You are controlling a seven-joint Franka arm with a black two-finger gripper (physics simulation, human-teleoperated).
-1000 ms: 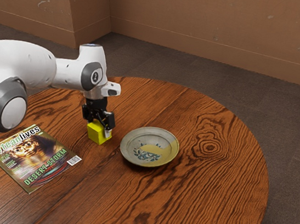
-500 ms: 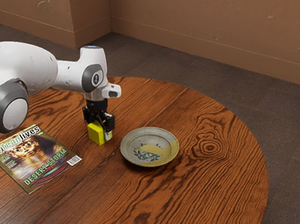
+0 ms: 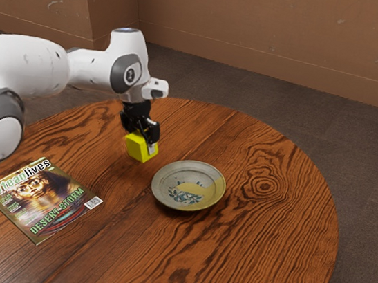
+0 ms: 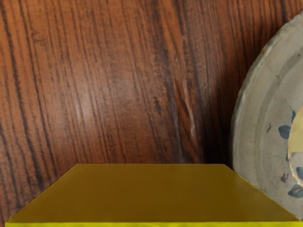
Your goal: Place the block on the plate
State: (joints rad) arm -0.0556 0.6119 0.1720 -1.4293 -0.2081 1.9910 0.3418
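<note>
The black two-finger gripper (image 3: 144,135) held the yellow block (image 3: 139,148) above the round wooden table (image 3: 252,244), its fingers closed on the block's sides and parted by its width. The block tilted slightly, to the exterior view's left of the painted plate (image 3: 189,186) and farther back, apart from it. Near, at the exterior view's left, the Fortean Lives magazine (image 3: 42,199) lay flat
</note>
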